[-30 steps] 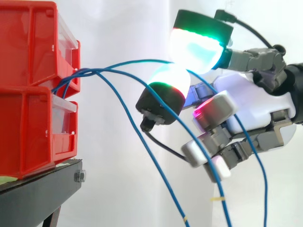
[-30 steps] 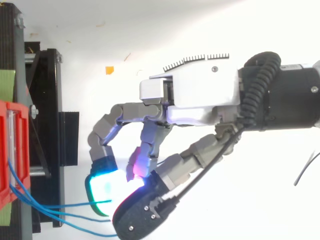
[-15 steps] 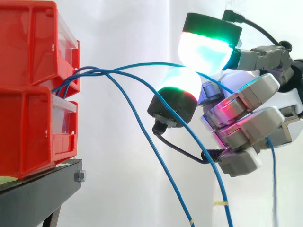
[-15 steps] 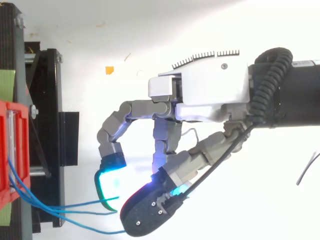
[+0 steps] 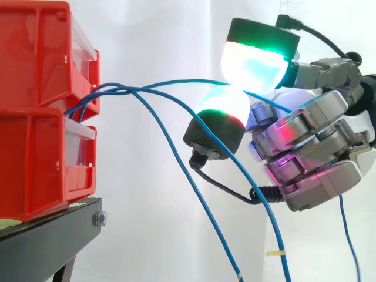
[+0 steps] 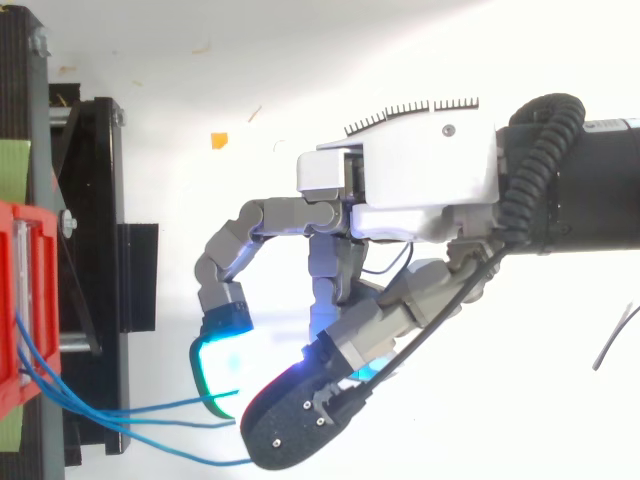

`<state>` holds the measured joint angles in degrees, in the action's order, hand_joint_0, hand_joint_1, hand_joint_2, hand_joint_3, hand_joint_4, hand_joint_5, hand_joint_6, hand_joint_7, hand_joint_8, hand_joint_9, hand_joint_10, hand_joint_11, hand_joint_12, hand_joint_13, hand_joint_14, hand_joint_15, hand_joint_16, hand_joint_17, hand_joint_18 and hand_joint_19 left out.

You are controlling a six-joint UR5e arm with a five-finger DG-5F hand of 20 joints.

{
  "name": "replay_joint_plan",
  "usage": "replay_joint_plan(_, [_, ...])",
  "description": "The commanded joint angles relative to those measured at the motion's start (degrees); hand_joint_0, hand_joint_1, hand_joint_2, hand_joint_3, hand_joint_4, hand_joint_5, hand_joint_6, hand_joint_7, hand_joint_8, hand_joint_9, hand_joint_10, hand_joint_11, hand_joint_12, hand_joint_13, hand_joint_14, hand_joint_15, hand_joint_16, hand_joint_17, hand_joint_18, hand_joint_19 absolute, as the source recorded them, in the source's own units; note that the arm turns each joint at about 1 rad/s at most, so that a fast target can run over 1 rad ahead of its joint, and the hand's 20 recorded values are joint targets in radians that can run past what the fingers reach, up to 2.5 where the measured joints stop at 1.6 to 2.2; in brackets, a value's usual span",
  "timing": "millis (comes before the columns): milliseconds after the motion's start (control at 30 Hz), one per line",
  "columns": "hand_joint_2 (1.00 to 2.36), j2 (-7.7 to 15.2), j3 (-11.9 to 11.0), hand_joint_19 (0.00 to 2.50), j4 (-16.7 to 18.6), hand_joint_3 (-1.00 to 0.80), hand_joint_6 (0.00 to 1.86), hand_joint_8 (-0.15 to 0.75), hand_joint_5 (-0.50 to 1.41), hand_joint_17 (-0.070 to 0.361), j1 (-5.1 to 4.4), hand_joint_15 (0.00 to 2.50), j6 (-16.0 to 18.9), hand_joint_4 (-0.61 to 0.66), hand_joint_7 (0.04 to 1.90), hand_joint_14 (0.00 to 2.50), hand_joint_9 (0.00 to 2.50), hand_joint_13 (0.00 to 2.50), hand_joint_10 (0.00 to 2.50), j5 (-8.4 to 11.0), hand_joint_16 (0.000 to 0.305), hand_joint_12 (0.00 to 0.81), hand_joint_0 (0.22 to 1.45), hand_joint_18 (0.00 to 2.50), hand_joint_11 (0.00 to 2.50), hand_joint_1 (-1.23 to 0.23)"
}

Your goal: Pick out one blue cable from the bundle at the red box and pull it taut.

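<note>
Several thin blue cables come out between the two stacked red bins [image 5: 35, 106] at the left. One blue cable [image 5: 170, 81] runs up and right into my hand [image 5: 311, 158], passing between the two glowing pads [image 5: 220, 106]. My hand's lower fingers are curled tight against the palm, and a blue strand [image 5: 348, 235] hangs down from under them. Two other blue cables [image 5: 205, 212] sag to the bottom edge. From above, the hand [image 6: 420, 180] sits right of the bins [image 6: 20, 300], with the cables [image 6: 150, 410] reaching under its lit fingertip.
The bins rest on a black stand [image 5: 47, 241], whose frame [image 6: 95, 250] lies left of the hand from above. A white curtain forms the background. A small yellow tag [image 5: 271, 253] marks one hanging cable.
The lower fingers have curled in from half spread to tight against the palm. The hand drew slightly right from the bins, and the strand hanging below it shifted right.
</note>
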<state>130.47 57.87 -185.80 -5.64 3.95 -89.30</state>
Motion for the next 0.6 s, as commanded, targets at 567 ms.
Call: replay_joint_plan(567, [1.01,-0.04,2.68,1.42,2.73,-0.23,0.90,0.243,-0.04,0.122,-0.60,1.11,-2.11,-0.10,1.04,1.49,1.64,1.30,0.01,0.18,0.054,0.334,0.62,1.32,1.78,-0.75])
